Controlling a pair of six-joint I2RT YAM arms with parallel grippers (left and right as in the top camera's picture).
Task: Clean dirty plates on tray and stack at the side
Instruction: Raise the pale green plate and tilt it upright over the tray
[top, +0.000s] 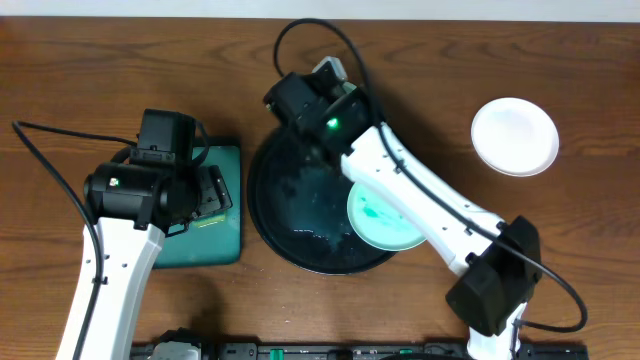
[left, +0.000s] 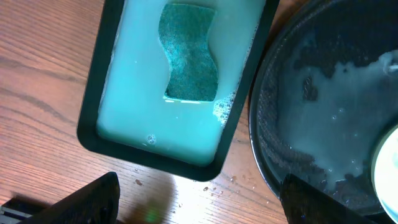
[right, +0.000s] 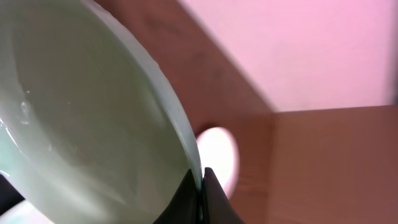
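Right gripper (right: 200, 194) clamped on thin rim of tilted mint plate (right: 81, 112), near far edge of black tray (top: 272, 198). Risk: wet rim slips from narrow pinch, plate drops onto tray. Left gripper (left: 202, 196) fingers apart, above sponge (left: 188, 53).

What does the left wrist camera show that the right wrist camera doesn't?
Only the left wrist view shows the sponge lying in soapy water in the green tray, and the wet black tray. Only the right wrist view shows a pale green plate pinched on edge by the fingers, and a white plate beyond. Both show the wooden table.
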